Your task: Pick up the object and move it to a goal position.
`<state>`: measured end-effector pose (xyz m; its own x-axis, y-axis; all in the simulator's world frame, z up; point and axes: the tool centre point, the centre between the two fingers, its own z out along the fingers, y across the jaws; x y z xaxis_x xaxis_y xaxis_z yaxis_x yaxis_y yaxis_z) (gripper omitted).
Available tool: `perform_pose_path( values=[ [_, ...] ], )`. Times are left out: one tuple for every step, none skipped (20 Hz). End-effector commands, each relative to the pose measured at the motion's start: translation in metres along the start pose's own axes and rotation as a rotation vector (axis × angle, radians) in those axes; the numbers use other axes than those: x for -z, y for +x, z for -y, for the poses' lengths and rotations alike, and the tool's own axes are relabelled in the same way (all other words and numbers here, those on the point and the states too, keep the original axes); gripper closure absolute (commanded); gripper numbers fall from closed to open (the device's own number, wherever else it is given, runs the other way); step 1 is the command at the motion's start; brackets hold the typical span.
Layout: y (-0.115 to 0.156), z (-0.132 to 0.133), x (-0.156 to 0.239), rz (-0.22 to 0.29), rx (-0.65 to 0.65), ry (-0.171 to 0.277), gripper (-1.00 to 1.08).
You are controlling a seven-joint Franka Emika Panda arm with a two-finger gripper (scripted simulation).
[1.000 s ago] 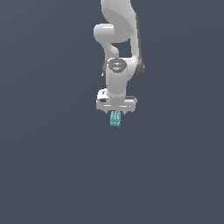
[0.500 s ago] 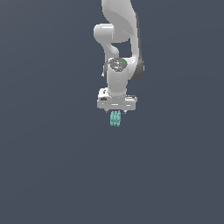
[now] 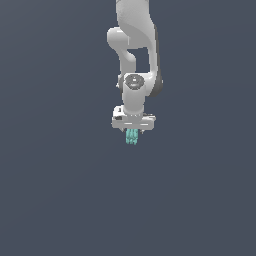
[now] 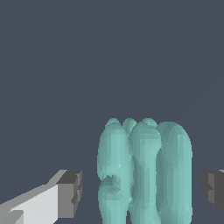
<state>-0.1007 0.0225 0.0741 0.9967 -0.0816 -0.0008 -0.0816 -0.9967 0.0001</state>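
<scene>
The object (image 3: 132, 136) is a small teal lump of upright rounded ridges, resting directly under the white arm's hand in the exterior view. In the wrist view the object (image 4: 144, 175) stands between my two fingers. One grey-tipped finger (image 4: 70, 193) is beside it with a narrow gap, and the other finger (image 4: 213, 187) is also a little apart from it. My gripper (image 3: 132, 133) is open and straddles the object without touching it.
Plain dark grey-blue ground lies all around with no other objects in view. The white arm (image 3: 135, 45) rises straight up from the hand to the top of the exterior view.
The hand has sunk slightly lower over the object. The object has stayed where it was.
</scene>
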Motion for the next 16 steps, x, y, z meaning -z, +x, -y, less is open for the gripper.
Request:
perform_pose_path(
  values=[
    [-0.0003, 0.0000, -0.0103, 0.000, 0.000, 0.000, -0.92],
    [-0.0002, 0.0001, -0.0133, 0.000, 0.000, 0.000, -0.92],
    [-0.0002, 0.0001, -0.0157, 0.000, 0.000, 0.000, -0.92],
    [0.0000, 0.0000, -0.0173, -0.001, -0.001, 0.000, -0.92],
    [0.0001, 0.0000, -0.0186, -0.001, -0.001, 0.000, -0.92],
    [0.0001, 0.0001, -0.0194, -0.001, -0.001, 0.000, -0.92],
    [0.0001, 0.0001, -0.0196, -0.001, -0.001, 0.000, -0.92],
    [0.0001, 0.0001, -0.0196, -0.001, -0.001, 0.000, 1.08],
    [0.0001, 0.0001, -0.0196, -0.001, -0.001, 0.000, 1.08],
    [0.0001, 0.0001, -0.0196, -0.001, -0.001, 0.000, 1.08],
    [0.0001, 0.0001, -0.0196, -0.001, -0.001, 0.000, 1.08],
    [0.0001, 0.0001, -0.0196, -0.001, -0.001, 0.000, 1.08],
    [0.0001, 0.0001, -0.0196, -0.001, -0.001, 0.000, 1.08],
    [0.0001, 0.0001, -0.0196, -0.001, -0.001, 0.000, 1.08],
    [0.0001, 0.0001, -0.0196, -0.001, -0.001, 0.000, 1.08],
    [0.0001, 0.0001, -0.0196, -0.001, -0.001, 0.000, 1.08]
  ],
)
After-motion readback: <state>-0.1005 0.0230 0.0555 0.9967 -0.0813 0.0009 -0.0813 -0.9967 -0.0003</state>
